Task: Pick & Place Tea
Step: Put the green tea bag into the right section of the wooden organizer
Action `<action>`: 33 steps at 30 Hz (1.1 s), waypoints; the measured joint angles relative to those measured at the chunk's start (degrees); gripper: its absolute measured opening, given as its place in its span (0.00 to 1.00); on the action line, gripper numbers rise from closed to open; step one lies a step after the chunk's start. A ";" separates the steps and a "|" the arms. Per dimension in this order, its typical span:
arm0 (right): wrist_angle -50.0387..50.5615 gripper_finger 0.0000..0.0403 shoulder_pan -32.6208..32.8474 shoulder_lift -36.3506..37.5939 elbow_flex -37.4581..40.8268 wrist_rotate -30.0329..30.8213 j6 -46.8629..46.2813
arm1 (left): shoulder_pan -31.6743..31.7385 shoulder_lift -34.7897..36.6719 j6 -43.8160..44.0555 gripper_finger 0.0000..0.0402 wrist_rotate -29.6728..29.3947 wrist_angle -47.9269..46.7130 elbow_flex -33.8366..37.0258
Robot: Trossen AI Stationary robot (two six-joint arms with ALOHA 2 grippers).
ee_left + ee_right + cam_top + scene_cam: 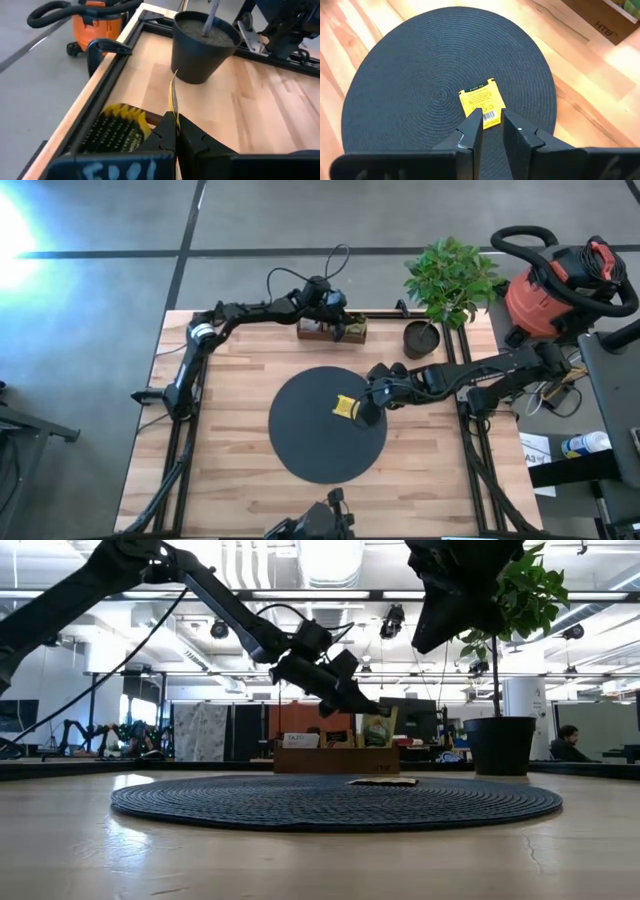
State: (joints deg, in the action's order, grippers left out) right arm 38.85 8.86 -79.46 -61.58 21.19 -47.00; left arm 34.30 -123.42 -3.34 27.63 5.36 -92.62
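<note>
At frame centre, the right gripper (491, 131) hung released above a flat yellow tea packet (482, 103) on the round black woven mat (300, 435). The left gripper (175, 132) clenched another thin yellow packet (173, 95) over the brown wooden tray (318, 330), upper centre; lifting straight should clear it.

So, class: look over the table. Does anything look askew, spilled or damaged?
Nothing stands out. One yellow tea packet lies flat on the black mat below the right end effector, which is open. The left end effector, over the wooden tray, grips another packet edge-on. The potted plant stands upright.
</note>
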 joint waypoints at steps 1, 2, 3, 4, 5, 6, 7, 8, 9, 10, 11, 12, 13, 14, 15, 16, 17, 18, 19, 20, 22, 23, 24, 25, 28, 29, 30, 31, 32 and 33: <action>-0.04 0.17 0.00 -0.06 0.00 0.00 0.02 | 0.11 -0.01 -0.32 0.00 -0.02 -0.01 0.00; 0.01 0.17 0.00 -0.11 0.00 0.00 0.01 | 0.13 -0.16 -1.13 0.00 -0.14 0.14 0.00; -0.02 0.17 0.00 -0.13 0.00 0.00 0.01 | 0.14 -0.30 -1.67 0.00 -0.15 0.40 0.00; -0.02 0.17 0.00 -0.18 0.00 0.00 0.00 | 0.12 -0.58 -2.29 0.00 -0.29 0.55 0.00; -0.04 0.17 0.00 -0.24 0.00 0.00 0.00 | 0.11 -0.77 -2.74 0.00 -0.31 0.54 0.00; -0.04 0.17 0.00 -0.30 0.00 0.00 -0.01 | 0.11 -1.06 -3.01 0.00 -0.49 0.43 0.00; -0.04 0.17 0.00 -0.41 0.00 0.00 -0.03 | 0.11 -1.53 -3.46 0.00 -0.70 0.58 0.00; -0.04 0.17 0.00 -0.51 0.00 -0.01 -0.27 | 0.11 -1.90 -4.08 0.00 -0.84 0.72 0.01; -0.04 0.17 0.00 -0.55 0.00 -0.02 -0.69 | 0.14 -2.27 -4.59 0.00 -1.07 0.82 0.02; -0.05 0.17 0.00 -0.57 0.00 -0.02 -1.18 | 0.22 -2.64 -4.95 0.00 -1.50 1.27 0.02; -0.07 0.17 0.00 -0.57 0.00 0.00 -1.64 | 0.26 -2.99 -5.02 0.00 -1.89 1.87 0.02; -0.05 0.17 0.00 -0.57 0.00 0.00 -2.10 | 0.39 -3.32 -4.88 0.00 -2.03 2.72 0.02; -0.07 0.17 0.00 -0.59 0.00 -0.01 -2.43 | 0.52 -3.47 -4.39 0.00 -2.09 3.45 0.02; -0.05 0.17 0.00 -0.63 0.00 -0.02 -2.77 | 0.66 -3.57 -4.00 0.00 -2.15 3.99 0.02; -0.06 0.17 0.00 -0.63 0.00 -0.01 -3.04 | 0.77 -3.61 -3.71 0.00 -2.14 4.55 0.02; -0.07 0.17 0.00 -0.63 0.00 0.00 -3.29 | 0.89 -3.61 -3.68 0.00 -2.12 5.14 0.02; -0.07 0.17 0.00 -0.63 0.00 -0.01 -3.49 | 0.99 -3.61 -3.61 0.00 -2.13 5.77 0.02; -0.07 0.17 0.00 -0.63 0.00 -0.02 -3.63 | 1.07 -3.61 -3.56 0.00 -2.11 6.16 0.02; -0.07 0.17 0.00 -0.63 0.00 0.00 -3.65 | 1.12 -3.62 -3.23 0.00 -2.08 6.23 0.02; -0.07 0.17 0.00 -0.63 0.00 0.00 -3.67 | 1.13 -3.82 -2.63 0.00 -1.95 6.23 0.02; -0.07 0.17 -0.02 -0.63 0.00 0.06 -4.14 | 1.14 -4.39 -0.83 0.00 -0.87 5.80 0.02; -0.07 0.17 -0.02 -0.63 0.00 0.22 -4.44 | 1.14 -4.84 -0.10 0.00 -0.40 5.56 0.02; -0.07 0.17 -0.04 -0.63 0.00 0.29 -4.79 | 1.14 -5.24 0.10 0.00 -0.13 5.43 0.02; -0.07 0.17 -0.04 -0.63 0.00 0.38 -5.08 | 1.09 -5.53 0.08 0.00 -0.16 4.97 0.07; -0.09 0.17 -0.02 -0.63 0.00 0.44 -5.57 | 0.96 -6.01 -0.46 0.00 -0.26 4.86 0.09; -0.09 0.17 -0.02 -0.63 0.00 0.44 -5.65 | 0.95 -6.01 -0.47 0.00 -0.71 4.60 0.09; -0.07 0.17 -0.02 -0.63 0.00 0.44 -5.85 | 0.95 -6.01 -0.37 0.00 -1.63 4.44 0.09; -0.05 0.17 -0.02 -0.63 0.00 0.44 -6.09 | 0.95 -6.01 -0.03 0.01 -2.17 4.21 0.09; -0.04 0.17 -0.02 -0.63 0.00 0.44 -6.22 | 0.95 -6.03 0.21 0.02 -2.67 4.06 0.09; -0.04 0.17 -0.02 -0.63 0.00 0.44 -6.37 | 0.95 -6.03 0.64 0.03 -2.72 3.88 0.09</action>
State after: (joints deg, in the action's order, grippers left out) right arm 38.81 8.84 -80.09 -61.58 21.63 -53.38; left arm 35.24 -129.45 -2.70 24.91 9.24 -92.53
